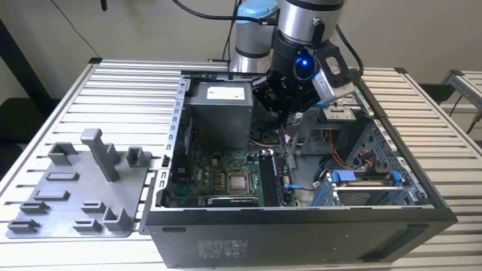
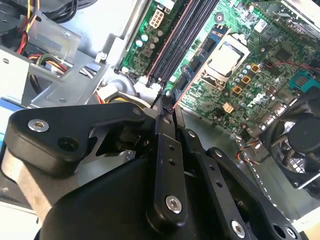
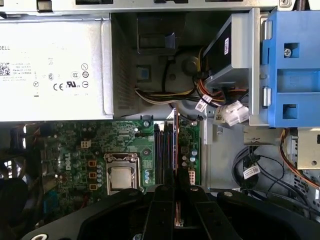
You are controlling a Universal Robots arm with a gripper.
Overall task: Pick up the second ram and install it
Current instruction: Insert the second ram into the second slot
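Jaws closed narrow on the second ram point(image 3: 175, 150), held edge-on above the motherboard's memory slots point(image 3: 162, 150) inside the open computer case point(image 1: 421, 195); install step in hand, calling for square alignment over a free slot.

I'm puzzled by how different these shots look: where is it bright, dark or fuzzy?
In the exterior view, the slatted table is evenly lit while the computer case interior sits in shade. In the first wrist view, the power supply looks bright and pale, and the gripper is a dark, soft mass up close. In the second wrist view, the motherboard looks crisp.
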